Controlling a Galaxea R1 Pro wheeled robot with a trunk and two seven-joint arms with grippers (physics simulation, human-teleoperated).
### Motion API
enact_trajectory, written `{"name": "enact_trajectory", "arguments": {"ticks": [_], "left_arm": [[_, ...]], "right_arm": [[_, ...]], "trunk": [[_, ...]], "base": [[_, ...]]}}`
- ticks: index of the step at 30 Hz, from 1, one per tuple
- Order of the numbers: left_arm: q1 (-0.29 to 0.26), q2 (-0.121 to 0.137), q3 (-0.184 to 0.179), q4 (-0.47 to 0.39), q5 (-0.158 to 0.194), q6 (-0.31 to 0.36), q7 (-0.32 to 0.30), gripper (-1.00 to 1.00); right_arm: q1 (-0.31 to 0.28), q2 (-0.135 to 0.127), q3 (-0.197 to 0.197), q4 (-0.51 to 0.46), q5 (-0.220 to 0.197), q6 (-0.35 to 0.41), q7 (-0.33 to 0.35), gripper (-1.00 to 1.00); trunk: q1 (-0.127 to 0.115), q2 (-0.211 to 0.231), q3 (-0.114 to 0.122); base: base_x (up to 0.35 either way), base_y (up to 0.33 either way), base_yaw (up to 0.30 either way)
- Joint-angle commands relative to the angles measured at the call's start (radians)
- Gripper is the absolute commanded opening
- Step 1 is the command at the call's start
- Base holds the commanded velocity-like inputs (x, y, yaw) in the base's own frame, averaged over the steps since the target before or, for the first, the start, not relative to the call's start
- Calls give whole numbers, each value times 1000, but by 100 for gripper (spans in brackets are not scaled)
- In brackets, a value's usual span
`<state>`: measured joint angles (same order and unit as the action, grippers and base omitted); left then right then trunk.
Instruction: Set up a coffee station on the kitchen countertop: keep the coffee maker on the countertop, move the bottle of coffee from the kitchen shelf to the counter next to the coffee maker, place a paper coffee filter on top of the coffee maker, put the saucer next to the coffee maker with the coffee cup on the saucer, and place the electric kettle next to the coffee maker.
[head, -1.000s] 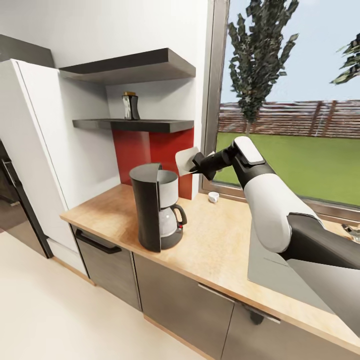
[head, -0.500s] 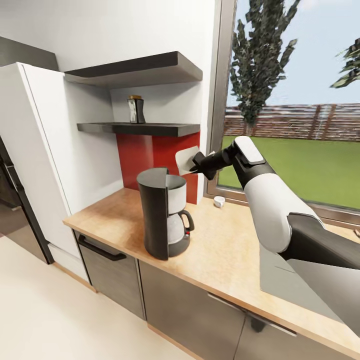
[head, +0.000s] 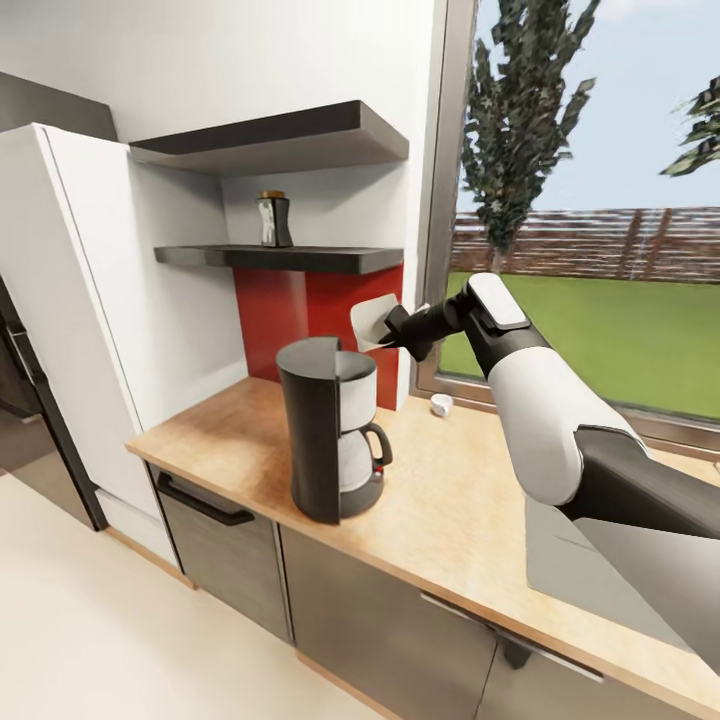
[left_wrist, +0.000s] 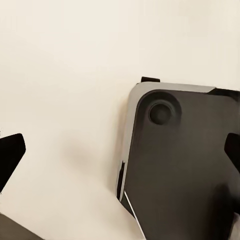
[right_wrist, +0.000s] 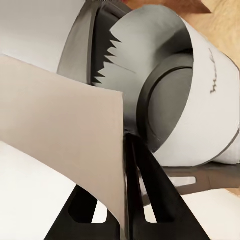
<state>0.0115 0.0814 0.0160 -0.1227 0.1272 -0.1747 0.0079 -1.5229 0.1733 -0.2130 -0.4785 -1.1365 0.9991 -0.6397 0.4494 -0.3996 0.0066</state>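
The right gripper (head: 392, 330) is pinched on a paper coffee filter (head: 372, 323), its two dark fingers (right_wrist: 145, 190) pressed together on the sheet's edge, as the right wrist view shows close up. In the head view the filter hangs in the air above and just behind the coffee maker (head: 332, 430), apart from its top, with open air between the two. The wrist view looks down past the filter (right_wrist: 60, 125) into the coffee maker's open white basket (right_wrist: 165, 90), whose far wall is partly hidden by the sheet. The coffee maker stands upright on the wooden countertop (head: 450, 520), near its front edge, with bare counter on both sides and behind it up to the red backsplash (head: 290, 310). A small white coffee cup (head: 440, 403) sits well back by the window sill (head: 560, 410), apart from the coffee maker; it is too small to tell whether anything lies under it. The bottle of coffee (head: 274, 220) stands upright on the lower shelf (head: 290, 258), well above the counter. A tall white cabinet (head: 90, 320) bounds the counter's left end. The right arm (head: 540, 400) covers part of the counter and a grey cooktop (head: 580, 570). In the left wrist view the left gripper's dark fingertips (left_wrist: 10, 152) sit at opposite edges, spread apart, over a pale floor and what seems to be the robot's dark base (left_wrist: 180, 160).
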Motion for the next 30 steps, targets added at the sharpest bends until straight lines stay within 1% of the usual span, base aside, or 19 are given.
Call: {"name": "enact_trajectory", "arguments": {"ticks": [1,6,9,19,30], "left_arm": [[1,0,1,-2,6,-1,0,100],[1,0,1,-2,6,0,0,100],[1,1,1,-2,6,0,0,100],[1,1,1,-1,7,0,0,100],[1,2,1,0,8,0,0,100]], "right_arm": [[0,1,-6,-1,-9,0,-12,-100],[1,1,-6,1,-9,0,-12,-100],[1,1,-6,29,-9,0,-12,-100],[1,1,-6,64,-10,0,-11,-100],[1,1,-6,70,-11,0,-11,-100]], "trunk": [[1,0,0],[1,0,0],[1,0,0],[1,0,0],[1,0,0]], "base": [[147,124,0],[47,41,0],[7,6,0],[1,0,0],[65,46,0]]}}
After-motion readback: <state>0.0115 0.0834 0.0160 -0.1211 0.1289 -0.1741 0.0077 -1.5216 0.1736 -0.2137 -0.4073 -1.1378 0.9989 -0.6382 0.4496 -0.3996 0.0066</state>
